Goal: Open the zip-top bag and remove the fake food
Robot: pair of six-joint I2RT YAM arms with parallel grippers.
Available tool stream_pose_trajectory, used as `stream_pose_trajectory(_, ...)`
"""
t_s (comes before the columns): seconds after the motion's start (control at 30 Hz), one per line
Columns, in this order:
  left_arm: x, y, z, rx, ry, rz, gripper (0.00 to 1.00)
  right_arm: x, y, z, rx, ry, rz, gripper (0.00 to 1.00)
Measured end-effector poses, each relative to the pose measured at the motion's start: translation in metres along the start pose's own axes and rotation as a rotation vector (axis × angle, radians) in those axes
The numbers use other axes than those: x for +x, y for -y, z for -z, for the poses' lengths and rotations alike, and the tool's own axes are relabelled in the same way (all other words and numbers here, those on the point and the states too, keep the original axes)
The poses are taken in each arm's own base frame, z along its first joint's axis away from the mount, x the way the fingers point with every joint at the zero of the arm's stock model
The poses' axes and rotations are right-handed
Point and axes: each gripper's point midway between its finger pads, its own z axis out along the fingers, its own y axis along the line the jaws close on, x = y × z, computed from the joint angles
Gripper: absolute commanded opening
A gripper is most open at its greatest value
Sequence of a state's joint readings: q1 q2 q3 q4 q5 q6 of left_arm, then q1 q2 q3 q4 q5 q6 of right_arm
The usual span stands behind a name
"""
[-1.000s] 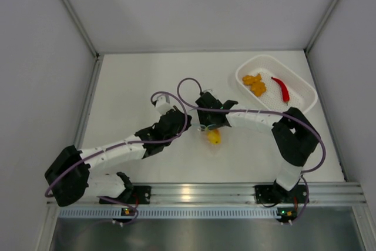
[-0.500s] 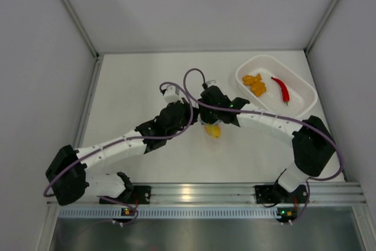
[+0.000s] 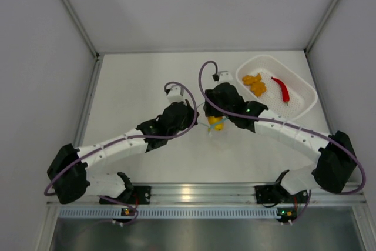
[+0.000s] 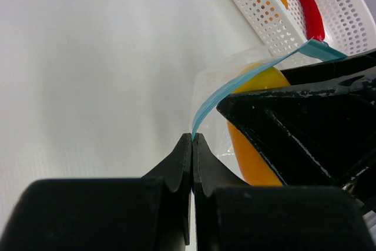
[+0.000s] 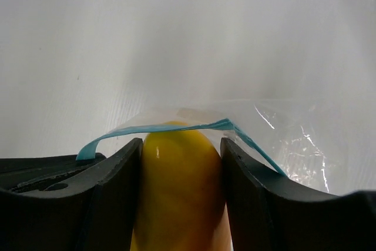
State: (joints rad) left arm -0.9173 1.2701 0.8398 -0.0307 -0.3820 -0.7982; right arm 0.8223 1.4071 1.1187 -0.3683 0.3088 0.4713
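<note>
The clear zip-top bag (image 3: 210, 131) hangs just above the table between both arms. My left gripper (image 4: 192, 136) is shut on the end of its light blue zip strip (image 4: 247, 77). A yellow-orange wedge of fake food (image 5: 179, 186) sits in the bag's open mouth, and my right gripper (image 5: 181, 142) is shut on it. The zip strip (image 5: 170, 126) loops over the wedge's tip. From above, the wedge (image 3: 216, 123) shows under the right gripper (image 3: 215, 117), with the left gripper (image 3: 198, 119) close on its left. A red chili (image 3: 281, 88) and orange chunks (image 3: 254, 84) lie in the basket.
The white perforated basket (image 3: 296, 89) stands at the back right, a short way beyond the right gripper. In the left wrist view its wall (image 4: 252, 4) and the chili (image 4: 305, 7) are just past the bag. Grey walls close the table on three sides.
Both grippers have moved up, the right one more than the left, carrying the bag and wedge along. The right arm has stretched out; both grips are unchanged.
</note>
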Motion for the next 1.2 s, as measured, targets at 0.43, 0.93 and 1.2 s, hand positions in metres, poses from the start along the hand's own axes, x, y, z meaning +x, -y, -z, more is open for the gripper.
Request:
stream_pose_trajectory(0.43,-0.008,-0.008,0.002,-0.052,0.022,-0.033,0.00,-0.011,-0.015,0.011,-0.151,0.145,-0.018,0.09)
stream_pose_trajectory(0.93,-0.014,0.001,0.010,-0.019,0.014,-0.028,0.00,-0.049,-0.045,0.040,-0.399,0.422,-0.141,0.08)
stream_pose_trajectory(1.2,-0.020,0.010,0.019,0.026,0.016,-0.012,0.00,-0.087,-0.063,0.053,-0.527,0.601,-0.300,0.06)
